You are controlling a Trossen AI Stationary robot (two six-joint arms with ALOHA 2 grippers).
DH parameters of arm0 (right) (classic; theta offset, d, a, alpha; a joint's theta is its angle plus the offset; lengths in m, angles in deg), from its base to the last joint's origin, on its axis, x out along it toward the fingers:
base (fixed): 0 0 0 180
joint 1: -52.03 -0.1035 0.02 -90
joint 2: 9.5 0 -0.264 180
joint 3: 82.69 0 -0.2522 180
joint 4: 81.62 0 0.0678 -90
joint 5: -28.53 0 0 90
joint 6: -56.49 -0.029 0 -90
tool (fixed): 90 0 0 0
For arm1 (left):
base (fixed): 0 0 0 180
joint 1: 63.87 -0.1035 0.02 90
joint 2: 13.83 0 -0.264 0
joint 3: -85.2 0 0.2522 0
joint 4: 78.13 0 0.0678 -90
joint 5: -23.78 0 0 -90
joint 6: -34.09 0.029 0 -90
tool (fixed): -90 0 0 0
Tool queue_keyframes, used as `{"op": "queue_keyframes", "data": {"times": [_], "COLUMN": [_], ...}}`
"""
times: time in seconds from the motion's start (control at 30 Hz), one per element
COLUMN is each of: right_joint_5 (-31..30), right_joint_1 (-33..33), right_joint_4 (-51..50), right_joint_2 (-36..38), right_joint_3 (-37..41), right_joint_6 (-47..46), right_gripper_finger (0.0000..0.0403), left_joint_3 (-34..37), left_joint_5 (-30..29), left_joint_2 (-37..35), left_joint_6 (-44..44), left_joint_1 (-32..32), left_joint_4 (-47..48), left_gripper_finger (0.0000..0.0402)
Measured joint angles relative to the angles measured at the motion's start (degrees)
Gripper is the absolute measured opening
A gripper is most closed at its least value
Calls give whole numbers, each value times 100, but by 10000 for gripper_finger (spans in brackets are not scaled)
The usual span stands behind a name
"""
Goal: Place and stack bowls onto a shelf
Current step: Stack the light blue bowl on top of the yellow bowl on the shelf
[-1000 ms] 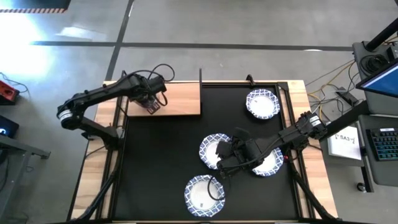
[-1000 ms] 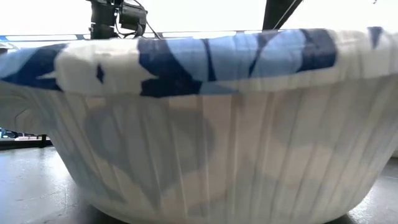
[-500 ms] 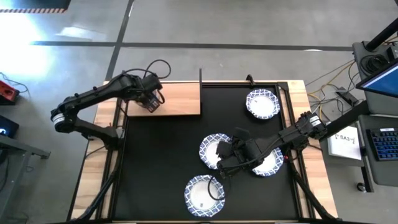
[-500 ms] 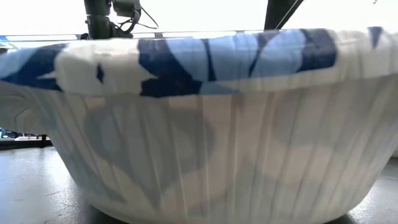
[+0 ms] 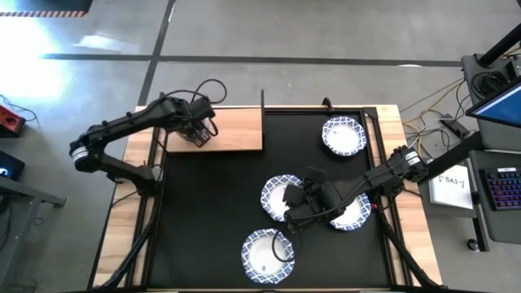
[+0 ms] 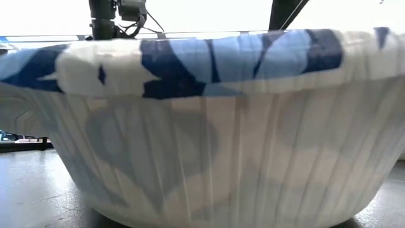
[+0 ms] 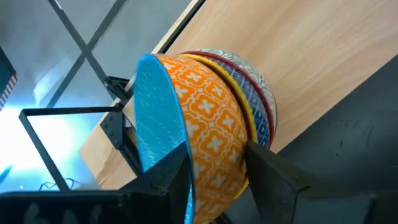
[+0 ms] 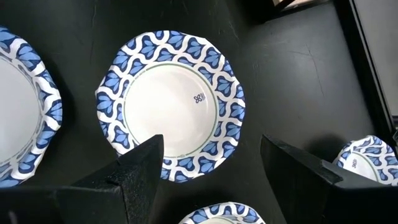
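A stack of small bowls stands on the light-wood shelf at the table's far left. Its top bowl is orange-yellow outside and blue inside, and red, blue and grey rims show beneath it. My left gripper hangs over the stack, open, with the top bowl's rim between its fingers. Several white bowls with blue rims lie on the black mat. My right gripper hovers open above the middle bowl. My left gripper has one finger inside the top bowl, by its blue inner face, and the other outside, by the orange wall. The fingers slant down from above. I cannot tell whether either finger touches the wall. The bowl rests in the stack.
The black mat covers most of the table. A thin black post rises at the shelf's right end, and black frame bars run past its far side. In the low view one white bowl fills the picture. A laptop and a keyboard sit off the right edge.
My left arm has swayed a little over the shelf and its gripper has tipped slightly, without leaving the stack. The stack and the white bowls have kept their places.
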Motion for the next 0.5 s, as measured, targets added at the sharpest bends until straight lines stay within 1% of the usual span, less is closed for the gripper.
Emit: {"op": "queue_keyframes", "data": {"times": [0.27, 0.5], "right_joint_5": [22, 22], "right_joint_1": [0, 0], "right_joint_4": [0, 0], "right_joint_2": [0, 0], "right_joint_3": [0, 0], "right_joint_6": [-2, -2], "right_gripper_finger": [256, 256], "left_joint_3": [-14, -357], "left_joint_5": [-240, -66], "left_joint_2": [-12, -159], "left_joint_6": [-9, -144], "left_joint_1": [-2, 2], "left_joint_4": [79, 184], "left_gripper_finger": [175, 182]}}
